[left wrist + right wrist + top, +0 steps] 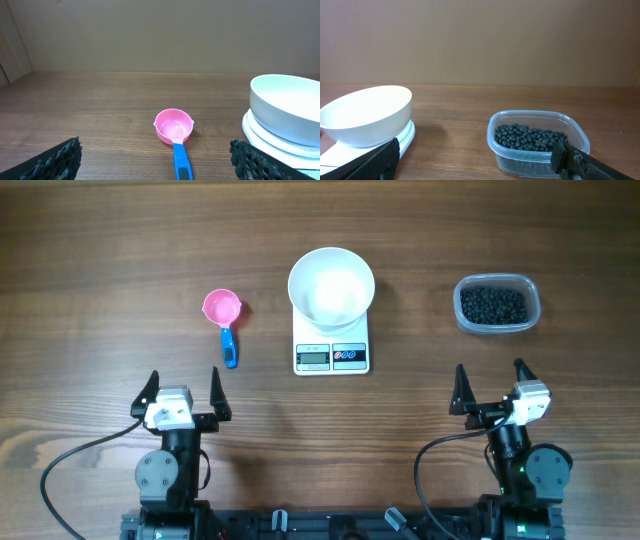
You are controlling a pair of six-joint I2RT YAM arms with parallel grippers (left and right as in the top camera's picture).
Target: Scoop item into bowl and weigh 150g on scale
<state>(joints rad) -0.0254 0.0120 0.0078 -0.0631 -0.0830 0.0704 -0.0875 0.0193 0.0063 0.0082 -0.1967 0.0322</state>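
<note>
On the brown wooden table (90,270), the round plain white bowl (331,284) sits on the small flat white digital scale (331,356). A small pink scoop with a blue handle (224,315) lies well to its left, and a clear plastic tub (535,310) holding the tiny round black beads (492,304) stands well to its right. The left tool (182,383) hangs nearer the robot than the scoop and the right tool (490,372) nearer than the tub, each with jaws spread wide and gripping nothing.
</note>
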